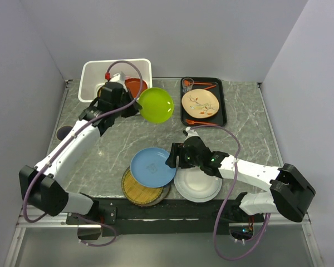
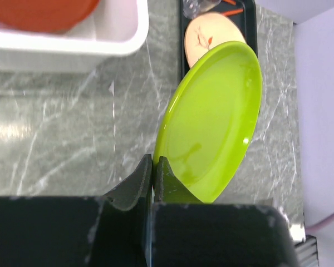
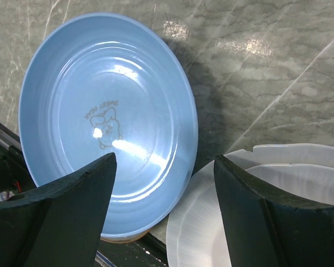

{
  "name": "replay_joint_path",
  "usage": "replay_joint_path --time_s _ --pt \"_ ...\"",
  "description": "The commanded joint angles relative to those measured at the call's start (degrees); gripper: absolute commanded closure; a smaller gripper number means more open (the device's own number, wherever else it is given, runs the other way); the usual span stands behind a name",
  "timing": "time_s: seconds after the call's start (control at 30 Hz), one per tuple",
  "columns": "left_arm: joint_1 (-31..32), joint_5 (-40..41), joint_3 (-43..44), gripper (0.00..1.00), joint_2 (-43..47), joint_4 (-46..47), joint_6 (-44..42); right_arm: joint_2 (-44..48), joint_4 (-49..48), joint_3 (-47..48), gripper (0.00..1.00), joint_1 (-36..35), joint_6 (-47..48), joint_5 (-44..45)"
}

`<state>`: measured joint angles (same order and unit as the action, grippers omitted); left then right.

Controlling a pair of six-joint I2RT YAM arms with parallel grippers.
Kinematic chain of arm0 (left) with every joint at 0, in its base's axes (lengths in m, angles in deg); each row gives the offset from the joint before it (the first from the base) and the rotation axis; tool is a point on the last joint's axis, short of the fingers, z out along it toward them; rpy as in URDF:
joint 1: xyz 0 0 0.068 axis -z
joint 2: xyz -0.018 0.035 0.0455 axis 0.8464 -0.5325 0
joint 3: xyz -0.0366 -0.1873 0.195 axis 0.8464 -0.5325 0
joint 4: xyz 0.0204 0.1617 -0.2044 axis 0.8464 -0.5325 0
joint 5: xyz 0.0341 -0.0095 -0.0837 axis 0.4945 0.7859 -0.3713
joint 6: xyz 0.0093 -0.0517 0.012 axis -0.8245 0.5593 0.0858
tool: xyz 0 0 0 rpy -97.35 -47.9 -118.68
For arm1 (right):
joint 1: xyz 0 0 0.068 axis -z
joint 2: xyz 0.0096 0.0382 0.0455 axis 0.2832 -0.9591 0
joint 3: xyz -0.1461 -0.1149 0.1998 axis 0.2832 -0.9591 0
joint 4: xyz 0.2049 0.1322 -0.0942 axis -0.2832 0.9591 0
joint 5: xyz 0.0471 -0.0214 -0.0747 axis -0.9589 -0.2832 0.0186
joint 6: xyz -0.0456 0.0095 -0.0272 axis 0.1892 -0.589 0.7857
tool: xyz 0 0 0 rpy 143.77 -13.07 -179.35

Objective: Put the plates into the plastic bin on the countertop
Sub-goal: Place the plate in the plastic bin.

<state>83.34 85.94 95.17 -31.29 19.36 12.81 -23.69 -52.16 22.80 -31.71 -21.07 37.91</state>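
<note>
Beside the plastic bin [image 1: 88, 78], left gripper [image 2: 153, 169] tight on lime plate [image 2: 214, 119]

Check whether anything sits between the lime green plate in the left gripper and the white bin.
Nothing visible does. The left gripper holds the lime green plate by its rim just right of the plastic bin, with only bare countertop between. A red-brown plate already lies inside the bin.

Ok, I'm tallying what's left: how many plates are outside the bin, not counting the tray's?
6 visible: lime green plate held by the left gripper beside the plastic bin; blue plate atop the gold-patterned plate and another plate; two stacked white plates beside them. Stacks may hide more.
</note>
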Motion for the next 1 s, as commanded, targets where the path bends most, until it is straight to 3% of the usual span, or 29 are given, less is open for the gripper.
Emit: replay_joint_path --time_s 0.0,0.43,0.97 --pt "-1.87 -2.02 7.82 0.99 -3.19 2.56 -2.51 0.7 -1.79 0.03 0.21 -0.09 0.98 -0.67" --pt "-6.0 -5.28 12.31 0.99 -10.05 4.41 -1.28 0.0 -1.88 0.82 0.21 -0.09 1.6 -0.67" --pt "-15.41 -8.44 19.08 0.99 -16.38 6.69 2.41 -1.5 -1.18 2.14 0.2 0.44 2.56 -0.58"
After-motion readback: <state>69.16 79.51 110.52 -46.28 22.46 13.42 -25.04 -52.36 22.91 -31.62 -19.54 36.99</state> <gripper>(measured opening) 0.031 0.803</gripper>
